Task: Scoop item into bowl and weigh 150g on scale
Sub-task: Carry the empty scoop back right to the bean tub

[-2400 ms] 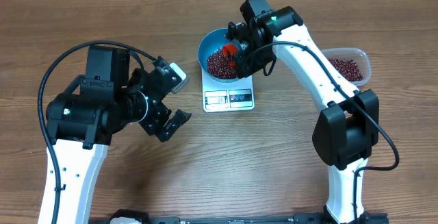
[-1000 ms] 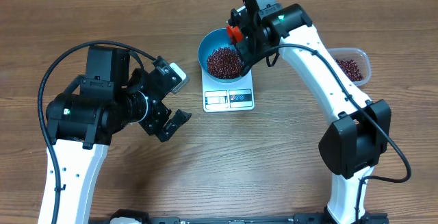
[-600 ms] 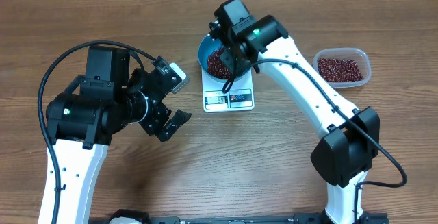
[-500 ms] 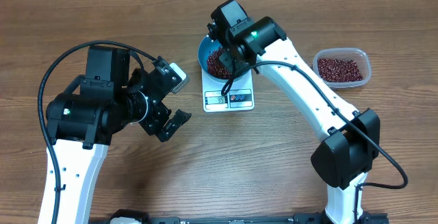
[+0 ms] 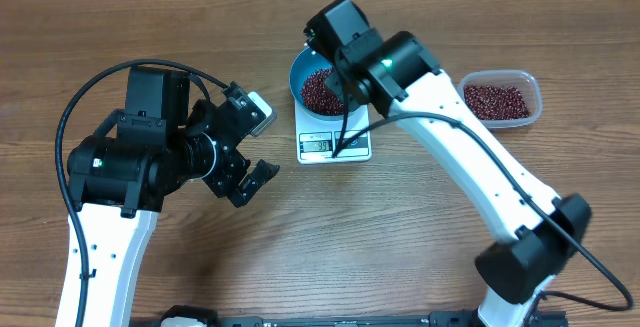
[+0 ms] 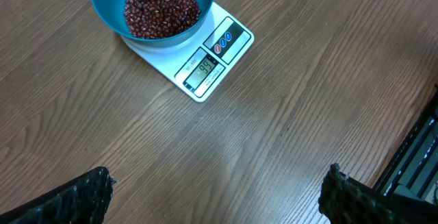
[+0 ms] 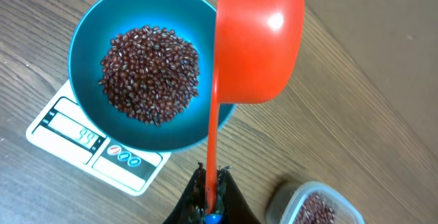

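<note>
Beans (image 6: 162,8) heaped in the blue bowl (image 6: 102,11) on the scale (image 6: 212,56), red scoop (image 7: 260,39) over the rim.
I have bare table (image 5: 350,237) across the lower middle of the overhead view between the arms, and more at upper left; the tub (image 5: 500,97) of beans sits near the right edge, well apart from the scale. My left gripper (image 5: 258,147) hovers left of the scale, fingers spread wide, holding nothing. My right gripper (image 7: 211,196), at the bottom of its wrist view, pinches the scoop's thin handle. The scoop's long axis runs almost straight up that frame, cup at the top, overlapping the bowl's right rim; I cannot tell if they touch. The scale's display edge faces the overhead view's lower edge, and the bowl covers its upper part.
</note>
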`<control>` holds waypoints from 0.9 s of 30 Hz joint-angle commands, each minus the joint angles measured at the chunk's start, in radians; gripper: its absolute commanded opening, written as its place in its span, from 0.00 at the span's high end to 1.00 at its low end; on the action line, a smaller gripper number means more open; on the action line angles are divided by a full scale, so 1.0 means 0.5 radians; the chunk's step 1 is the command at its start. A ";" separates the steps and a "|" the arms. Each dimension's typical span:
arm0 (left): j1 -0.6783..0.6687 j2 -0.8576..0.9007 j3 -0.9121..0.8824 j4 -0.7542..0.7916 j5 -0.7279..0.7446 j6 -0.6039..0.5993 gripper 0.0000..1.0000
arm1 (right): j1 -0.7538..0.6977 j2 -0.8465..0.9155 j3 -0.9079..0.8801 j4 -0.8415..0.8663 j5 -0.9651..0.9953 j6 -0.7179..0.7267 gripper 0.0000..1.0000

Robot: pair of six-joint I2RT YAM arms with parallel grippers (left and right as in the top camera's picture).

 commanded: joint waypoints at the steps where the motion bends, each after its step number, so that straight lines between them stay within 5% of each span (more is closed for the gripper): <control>1: 0.008 0.003 0.028 0.000 0.031 0.043 0.00 | -0.031 -0.158 0.071 -0.041 0.024 0.105 0.96; 8: 0.008 0.003 0.028 0.000 0.030 0.043 0.00 | -0.166 -0.317 0.070 -0.328 -0.215 0.365 0.96; 19: 0.008 0.003 0.028 0.000 0.030 0.043 0.00 | -0.481 -0.509 0.070 -0.575 -0.573 0.363 0.96; 27: 0.008 0.003 0.028 0.000 0.031 0.043 0.00 | -0.955 -0.500 0.068 -0.768 -0.603 0.468 0.96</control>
